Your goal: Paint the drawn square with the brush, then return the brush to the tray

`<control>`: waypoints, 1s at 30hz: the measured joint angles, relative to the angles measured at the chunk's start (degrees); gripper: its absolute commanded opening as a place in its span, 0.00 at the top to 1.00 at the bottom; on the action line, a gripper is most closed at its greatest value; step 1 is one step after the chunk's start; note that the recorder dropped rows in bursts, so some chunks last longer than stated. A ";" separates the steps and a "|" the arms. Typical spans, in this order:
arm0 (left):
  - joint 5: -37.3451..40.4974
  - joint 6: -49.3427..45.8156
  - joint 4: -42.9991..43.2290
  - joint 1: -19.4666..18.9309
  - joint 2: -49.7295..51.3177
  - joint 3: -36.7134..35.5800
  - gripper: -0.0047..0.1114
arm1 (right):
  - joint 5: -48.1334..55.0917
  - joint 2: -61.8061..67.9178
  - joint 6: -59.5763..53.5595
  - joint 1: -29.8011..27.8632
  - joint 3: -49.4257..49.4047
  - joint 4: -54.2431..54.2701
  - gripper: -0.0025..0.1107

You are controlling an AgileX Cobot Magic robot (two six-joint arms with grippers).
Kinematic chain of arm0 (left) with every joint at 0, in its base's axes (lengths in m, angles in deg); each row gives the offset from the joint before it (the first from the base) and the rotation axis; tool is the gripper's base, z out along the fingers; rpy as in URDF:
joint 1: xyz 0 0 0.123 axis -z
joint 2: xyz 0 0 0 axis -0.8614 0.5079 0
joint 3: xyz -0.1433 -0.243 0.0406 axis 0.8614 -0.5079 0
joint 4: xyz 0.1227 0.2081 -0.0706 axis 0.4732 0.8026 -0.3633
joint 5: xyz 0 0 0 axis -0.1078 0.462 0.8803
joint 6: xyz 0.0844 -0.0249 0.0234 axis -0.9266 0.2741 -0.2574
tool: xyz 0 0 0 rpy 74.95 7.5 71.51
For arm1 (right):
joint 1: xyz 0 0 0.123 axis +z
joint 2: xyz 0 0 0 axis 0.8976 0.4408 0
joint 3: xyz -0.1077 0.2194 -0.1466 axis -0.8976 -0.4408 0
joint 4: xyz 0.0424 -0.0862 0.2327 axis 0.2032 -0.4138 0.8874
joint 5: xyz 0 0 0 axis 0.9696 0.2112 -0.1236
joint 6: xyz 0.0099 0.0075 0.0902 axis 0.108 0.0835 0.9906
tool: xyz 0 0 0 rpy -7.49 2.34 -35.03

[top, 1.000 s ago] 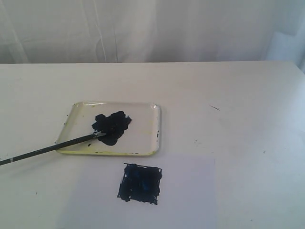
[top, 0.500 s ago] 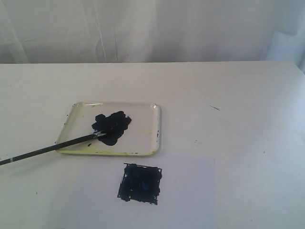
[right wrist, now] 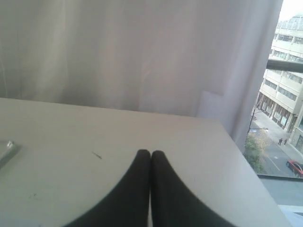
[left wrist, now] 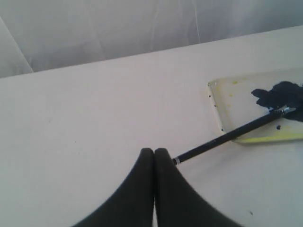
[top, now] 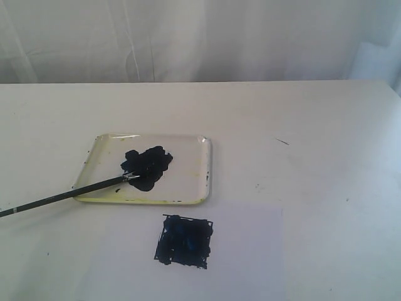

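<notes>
Left gripper [left wrist: 154, 151] is showing its jaws pressed together with nothing pinched between them, and the right gripper [right wrist: 150, 152] is doing the same, hanging over a bare stretch of the counter [top: 313, 125] beside the curtain and a window. Neither is appearing in the exterior view

The brush [top: 69, 195] is lying slantwise. Its stained tip is resting in the tray [top: 188, 182] at the edge of the black paint blot [top: 148, 164], and its handle is crossing the tray's rim and running out over the counter toward the left arm's side. In the left wrist view the handle's free end is showing just beside the left gripper's tips; whether it is touching them I cannot tell. The brush's long axis is therefore pointing from the left gripper straight toward the tray, and the left arm is by far the nearer one. The right wrist view is catching only a corner of the tray, well apart

The drawn square [top: 184, 241] is sitting on a pale sheet of paper [top: 250, 251] near the tray, on the camera's side of it. Its inside is daubed almost wholly black, with streaks straying over the outline. Judging from this, the painting is looking done and the brush returned, though only its head is lying inside the tray. If the brush is needing tidying, the left gripper would be opening and closing across the handle's length
</notes>
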 measured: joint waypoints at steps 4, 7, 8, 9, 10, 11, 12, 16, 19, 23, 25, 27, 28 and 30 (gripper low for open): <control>2.90 0.66 -0.47 0.00 0.00 -0.36 0.96 | 1.95 0.00 0.00 0.00 -2.75 0.00 0.98; 4.83 0.91 -1.04 0.00 0.00 -0.36 0.96 | 4.58 0.00 0.00 0.00 -3.07 -0.14 0.98; 5.36 1.02 -1.23 0.00 0.00 -0.36 0.96 | 4.88 0.00 0.00 0.00 -3.07 -0.14 0.98; 5.77 1.02 -1.35 0.00 0.00 -0.36 0.96 | 5.10 0.00 0.00 0.00 -3.07 -0.14 0.98; 5.90 1.15 -1.65 0.00 0.00 -0.36 0.96 | 5.11 0.00 0.00 0.00 -3.07 -0.14 0.98; 6.32 1.50 -1.91 0.00 0.00 -0.36 0.96 | 5.11 0.00 0.00 0.00 -3.07 -0.14 0.98; 6.46 1.80 -2.07 0.00 0.00 -0.36 0.96 | 5.11 0.00 0.00 0.00 -3.07 -0.14 0.98; 6.66 2.17 -2.17 0.00 0.00 -0.36 0.96 | 4.82 0.00 0.00 0.00 -3.07 -0.36 0.98; 6.66 2.17 -2.17 0.00 0.00 -0.36 0.96 | 4.74 0.00 0.00 0.00 -3.07 -0.39 0.98; 6.66 2.17 -2.17 0.00 0.00 -0.36 0.96 | 4.74 0.00 0.00 0.00 -3.07 -0.39 0.98; 6.66 2.17 -2.29 0.00 0.00 -0.36 0.96 | 4.74 0.00 0.00 0.00 -3.07 -0.39 0.98; 6.66 2.17 -2.29 0.00 0.00 -0.36 0.96 | 4.74 0.00 0.00 0.00 -3.07 -0.39 0.98; 6.66 2.17 -2.29 0.00 0.00 -0.36 0.96 | 4.74 0.00 0.00 0.00 -3.07 -0.39 0.98; 6.66 2.17 -2.29 0.00 0.00 -0.36 0.96 | 4.74 0.00 0.00 0.00 -3.07 -0.39 0.98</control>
